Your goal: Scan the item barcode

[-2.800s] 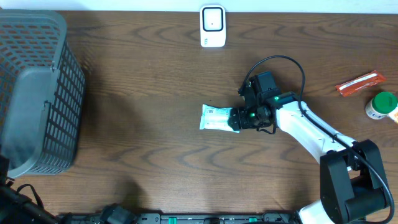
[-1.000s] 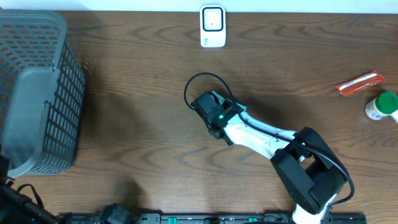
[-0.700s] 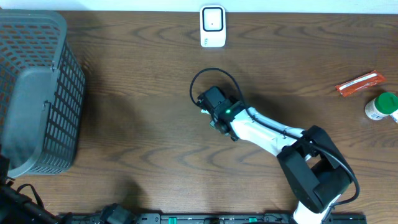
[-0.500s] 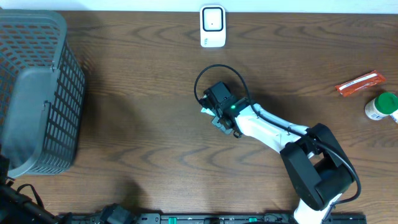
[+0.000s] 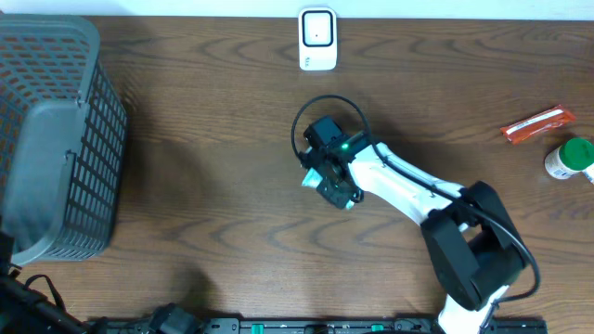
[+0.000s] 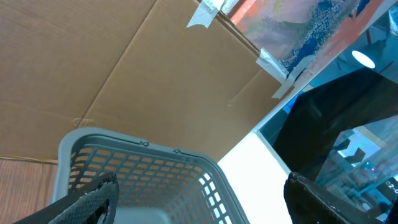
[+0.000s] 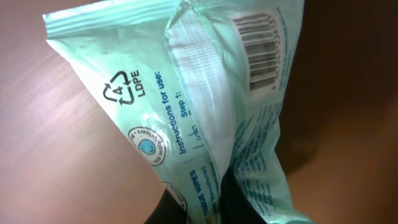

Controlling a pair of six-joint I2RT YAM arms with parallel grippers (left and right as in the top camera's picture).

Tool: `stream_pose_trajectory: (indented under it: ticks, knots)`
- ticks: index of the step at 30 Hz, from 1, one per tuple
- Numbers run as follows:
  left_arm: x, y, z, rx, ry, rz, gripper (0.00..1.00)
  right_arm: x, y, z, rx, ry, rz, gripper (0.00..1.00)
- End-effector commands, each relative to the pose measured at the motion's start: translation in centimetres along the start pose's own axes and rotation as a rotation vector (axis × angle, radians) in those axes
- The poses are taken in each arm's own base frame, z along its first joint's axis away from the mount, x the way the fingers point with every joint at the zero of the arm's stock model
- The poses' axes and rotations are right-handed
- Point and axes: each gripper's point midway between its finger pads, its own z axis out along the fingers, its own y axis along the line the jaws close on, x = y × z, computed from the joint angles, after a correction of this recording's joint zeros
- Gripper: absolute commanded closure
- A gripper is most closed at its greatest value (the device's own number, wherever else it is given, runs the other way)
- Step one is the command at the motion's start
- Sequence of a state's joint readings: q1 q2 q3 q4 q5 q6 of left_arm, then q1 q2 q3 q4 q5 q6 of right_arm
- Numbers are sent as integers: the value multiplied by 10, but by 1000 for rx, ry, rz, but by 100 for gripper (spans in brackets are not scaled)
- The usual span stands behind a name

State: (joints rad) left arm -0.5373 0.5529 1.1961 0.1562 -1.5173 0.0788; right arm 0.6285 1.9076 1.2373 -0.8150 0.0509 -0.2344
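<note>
Two arms are on my feed, and only the right one is out over the table (image 5: 213, 213). The right gripper (image 5: 330, 182) sits close to the middle of the wood, its jaws pressed together on the wipes packet (image 5: 310, 177), which shows from overhead as a pale green sliver poking out at the gripper's 9 o'clock side. On the right wrist camera the packet fills the view: crumpled and pinched at its 6 o'clock end, fanning out toward 12, with the barcode (image 7: 264, 53) at 1 o'clock facing the lens and an LDPE recycling mark (image 7: 123, 88) at 10 o'clock. The white scanner (image 5: 317, 39) stands at 12 o'clock from the packet, against the far edge and well apart from it. A grey mesh basket (image 5: 97, 139) takes up the 9 o'clock side of the table. Over at 3 o'clock lie an orange sachet (image 5: 537, 123) and, just below it, a green-capped bottle (image 5: 569, 158). The left gripper (image 6: 199, 199) has its jaws spread wide with nothing between them; its camera looks up past the basket rim at cardboard sheeting (image 6: 124, 74).
</note>
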Motion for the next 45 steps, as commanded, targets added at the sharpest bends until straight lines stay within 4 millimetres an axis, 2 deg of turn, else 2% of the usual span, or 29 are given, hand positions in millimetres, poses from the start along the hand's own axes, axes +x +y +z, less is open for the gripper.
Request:
stream_pose_trajectory:
  ticks: [1, 3, 4, 6, 8, 12, 19, 21, 26, 32, 34, 39, 45]
  knots:
    - [-2, 11, 0, -55, -2, 0, 15, -23, 49, -53, -288, -156, -46, 99]
    - [-2, 11, 0, -55, -2, 0, 15, -29, 65, -81, -391, -239, -98, 99]
    - [-2, 11, 0, -55, -2, 0, 15, -34, 72, -104, -460, -310, -108, 99]
    - [-2, 11, 0, -55, -2, 0, 14, -35, 76, -125, -522, -373, -105, 99]
    - [-2, 11, 0, -55, -2, 0, 15, -36, 73, -137, -543, -408, -93, 99]
    - [-2, 11, 0, -55, -2, 0, 14, -27, 53, -129, -396, -366, -97, 99]
    - [-2, 11, 0, -55, -2, 0, 15, -22, 44, -131, -161, -403, -624, 99]
    - [-2, 11, 0, -55, -2, 0, 15, -27, 38, -131, -105, -416, -707, 99]
    - [-2, 11, 0, -55, -2, -1, 15, -39, 21, -132, 26, -428, -814, 99]
    - [-2, 11, 0, -55, -2, 0, 15, -52, -25, -137, 297, -351, -843, 99]
    - [-2, 11, 0, -55, -2, 0, 15, -57, -34, -141, 363, -341, -864, 99]
    - [-2, 11, 0, -55, -2, 0, 15, -65, -38, -147, 421, -351, -948, 99]
    - [-2, 11, 0, -55, -2, 0, 15, -74, -38, -151, 439, -388, -936, 99]
